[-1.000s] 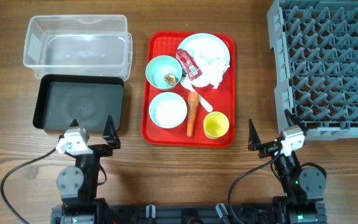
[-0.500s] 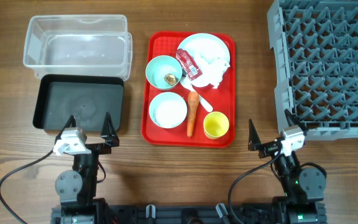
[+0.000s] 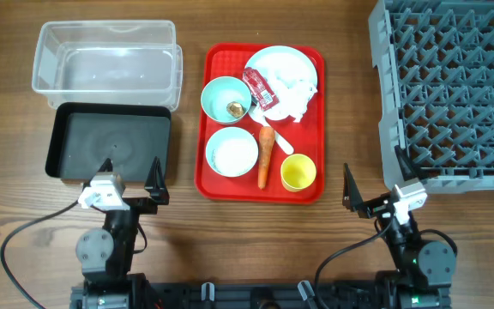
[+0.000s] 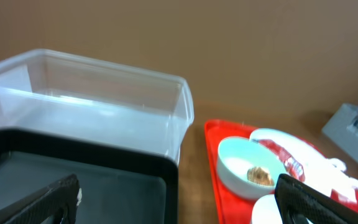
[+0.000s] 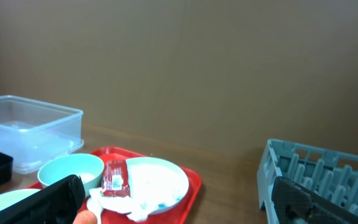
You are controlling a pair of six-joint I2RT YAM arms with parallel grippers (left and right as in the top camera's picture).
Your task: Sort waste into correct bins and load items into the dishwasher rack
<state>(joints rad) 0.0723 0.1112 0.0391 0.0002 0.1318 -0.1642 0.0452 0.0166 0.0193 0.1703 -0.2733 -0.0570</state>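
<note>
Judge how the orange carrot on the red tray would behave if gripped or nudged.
The tapered orange carrot looks solid, so probably stiff, not floppy. Its round body may roll if pushed sideways, perhaps stopped by the small yellow cup beside it.

Right of the red tray (image 3: 217, 184), the dishwasher rack (image 3: 453, 86) runs off the overhead view's top and right edges. On the tray, the white plastic spoon (image 3: 280, 139) shows only in part beside the carrot (image 3: 265, 159). The light blue bowl (image 3: 210, 146) there holds perhaps rice grains (image 3: 230, 154), too small to tell. Left of the tray, the black tub (image 4: 73, 180) is cut by the left wrist view's bottom edge.
</note>
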